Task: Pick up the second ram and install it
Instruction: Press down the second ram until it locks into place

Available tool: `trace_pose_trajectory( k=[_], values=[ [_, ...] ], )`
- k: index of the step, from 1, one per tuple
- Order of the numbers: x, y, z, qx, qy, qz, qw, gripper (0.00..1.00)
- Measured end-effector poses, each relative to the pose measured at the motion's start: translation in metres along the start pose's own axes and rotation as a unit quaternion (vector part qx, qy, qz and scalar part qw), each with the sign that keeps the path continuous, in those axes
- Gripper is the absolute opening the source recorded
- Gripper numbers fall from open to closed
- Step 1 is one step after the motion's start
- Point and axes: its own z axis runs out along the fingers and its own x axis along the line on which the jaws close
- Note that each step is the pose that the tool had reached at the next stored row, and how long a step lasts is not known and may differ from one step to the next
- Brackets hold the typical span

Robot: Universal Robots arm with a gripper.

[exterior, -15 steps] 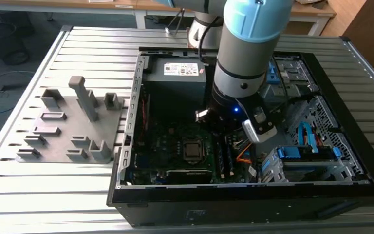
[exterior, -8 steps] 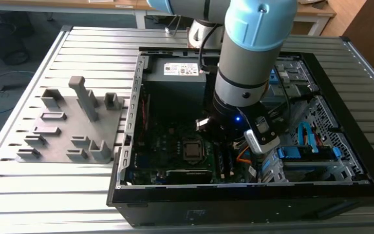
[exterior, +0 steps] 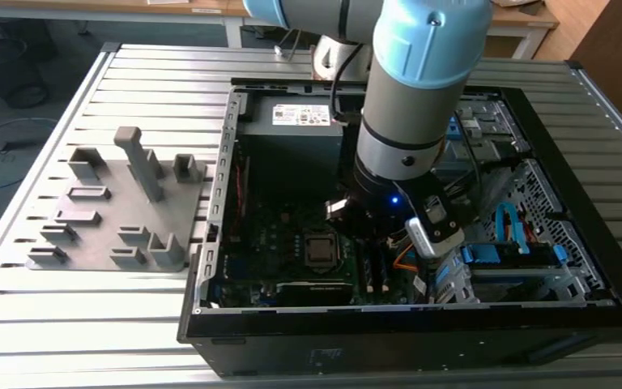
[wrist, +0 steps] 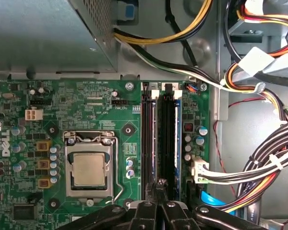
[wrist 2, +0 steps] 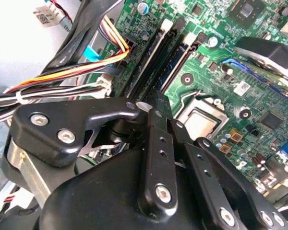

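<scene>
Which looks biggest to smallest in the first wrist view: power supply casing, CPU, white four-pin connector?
1. Power supply casing, by far the largest.
2. CPU in its socket.
3. White four-pin connector, smallest.
The casing stands nearer the camera, so it looks somewhat bigger.

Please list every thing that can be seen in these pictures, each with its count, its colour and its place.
computer case: one, black, open on the slatted table.
slatted table: one, grey metal, under everything.
holder blocks: one grey plate of blocks, at the exterior view's left of the case.
motherboard: one, green, on the floor of the case.
processor socket: one, silver, on the motherboard beside the memory slots.
memory slots: a row of long black slots; whether a ram sits in them I cannot tell.
cable bundle: black, yellow, orange and white, beside the slots.
arm: one, light blue and grey, reaching into the case.
gripper: one, black, just over the memory slots.
</scene>
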Motion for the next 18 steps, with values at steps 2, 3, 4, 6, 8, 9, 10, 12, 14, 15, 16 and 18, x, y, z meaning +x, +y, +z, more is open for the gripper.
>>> trace_pose_trajectory(
  k=[2, 3, 4, 6, 8, 9, 10, 12, 14, 15, 16, 18],
  values=[
    [0.0001, -0.0003, 0.0005, 0.0004, 0.0, 0.0, 1.0, 0.1],
    [0.0001, -0.0003, 0.0005, 0.0005, 0.0, 0.0, 1.0, 0.1],
    [0.0, -0.0005, 0.0003, 0.0003, -0.0002, 0.0, 1.0, 0.1],
    [-0.0002, -0.0004, -0.0036, -0.0008, -0.0007, 0.0, 1.0, 0.1],
    [-0.0003, -0.0009, -0.0119, 0.0003, -0.0003, 0.0, 1.0, 0.1],
    [-0.0003, -0.001, -0.0152, 0.0001, -0.0003, 0.0, 1.0, 0.1],
    [-0.0004, -0.0008, -0.0167, 0.0, -0.0004, 0.0, 1.0, 0.1],
    [-0.0003, 0.0033, -0.017, 0.0001, -0.0003, 0.0, 1.0, 0.1],
    [-0.0002, 0.0121, -0.0174, 0.0006, -0.0003, 0.0, 1.0, 0.1],
    [-0.0001, 0.0167, -0.0175, 0.0006, -0.0003, 0.0, 1.0, 0.1],
    [0.0, 0.021, -0.0177, 0.0009, -0.0003, 0.0, 1.0, 0.1],
    [0.0, 0.0256, -0.0185, 0.001, -0.0004, 0.0, 1.0, 0.1]
  ],
)
